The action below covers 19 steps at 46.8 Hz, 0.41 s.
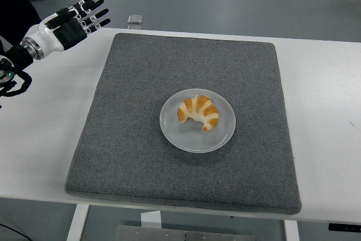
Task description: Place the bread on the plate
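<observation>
The white counter (51, 122) carries a large grey mat (135, 139) that covers most of its middle, and near the centre of that mat sits a round pale plate (174, 134). The bread (198, 113), a curved croissant-shaped piece with pale stripes, lies on the plate, a little toward its far side and wholly within the rim, so by the look of things the placing itself is done and what remains is to clear the arm away. The left hand (67, 23) hangs above the counter's far left corner, well apart from plate and bread, with its fingers (93, 12) spread and holding nothing; the right hand is not in view. To finish cleanly, the arm should be drawn out toward the left edge on a path that stays high and off the mat, so that nothing brushes the plate or nudges the bread. A small grey object (134, 20) lies beyond the counter's far edge, below the hand, and is out of the arm's way.
</observation>
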{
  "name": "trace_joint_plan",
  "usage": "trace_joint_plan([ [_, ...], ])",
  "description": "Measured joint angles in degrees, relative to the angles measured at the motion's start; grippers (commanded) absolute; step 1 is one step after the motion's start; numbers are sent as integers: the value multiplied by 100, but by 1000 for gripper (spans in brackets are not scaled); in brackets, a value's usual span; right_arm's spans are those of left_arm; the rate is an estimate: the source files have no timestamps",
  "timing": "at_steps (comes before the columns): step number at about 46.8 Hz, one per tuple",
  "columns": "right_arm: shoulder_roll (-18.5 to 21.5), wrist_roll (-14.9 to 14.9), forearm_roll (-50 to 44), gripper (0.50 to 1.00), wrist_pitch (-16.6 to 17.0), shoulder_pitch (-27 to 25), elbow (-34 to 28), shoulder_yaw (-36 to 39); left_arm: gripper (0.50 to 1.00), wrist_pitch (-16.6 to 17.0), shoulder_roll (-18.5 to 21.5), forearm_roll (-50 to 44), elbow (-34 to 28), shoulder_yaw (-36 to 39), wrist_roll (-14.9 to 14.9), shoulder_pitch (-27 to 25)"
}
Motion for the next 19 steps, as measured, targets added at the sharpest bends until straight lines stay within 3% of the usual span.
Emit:
trace_joint_plan([
  [19, 0, -3, -10, 952, 2, -108, 43, -9, 1000, -8, -13, 131, 172, -1, -6, -110],
])
